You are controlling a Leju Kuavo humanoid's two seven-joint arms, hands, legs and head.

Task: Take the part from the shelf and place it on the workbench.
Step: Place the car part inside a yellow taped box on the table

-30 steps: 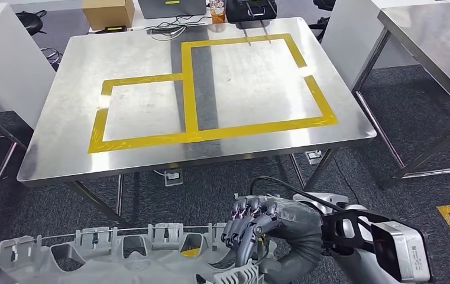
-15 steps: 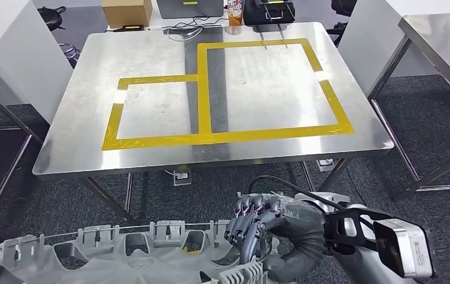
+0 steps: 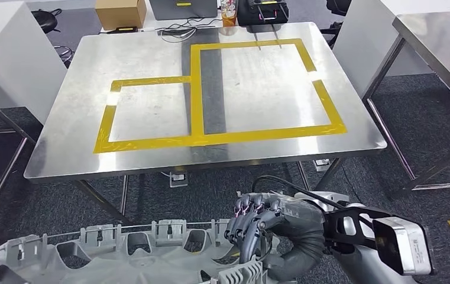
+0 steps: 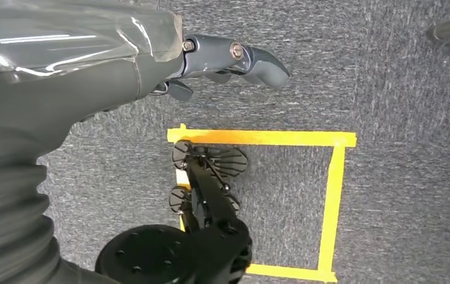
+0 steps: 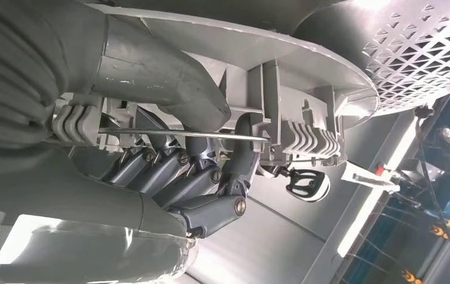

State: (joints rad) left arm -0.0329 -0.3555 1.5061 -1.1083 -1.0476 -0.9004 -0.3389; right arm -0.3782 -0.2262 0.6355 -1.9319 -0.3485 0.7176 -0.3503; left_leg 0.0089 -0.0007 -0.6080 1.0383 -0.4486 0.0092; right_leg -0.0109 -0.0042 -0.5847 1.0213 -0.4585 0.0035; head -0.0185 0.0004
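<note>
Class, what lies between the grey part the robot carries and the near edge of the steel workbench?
In the head view, dark carpet separates the part from the workbench.

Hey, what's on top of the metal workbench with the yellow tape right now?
The workbench carries only yellow tape outlines on bare steel. The grey part isn't on it; the right hand grips it low in front. Boxes and cables sit at its far edge.

R hand (image 3: 258, 228) gripping grey part (image 3: 122, 254), near workbench (image 3: 62, 160)

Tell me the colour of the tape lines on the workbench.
Yellow tape on the steel workbench; clearest in the head view.
</note>
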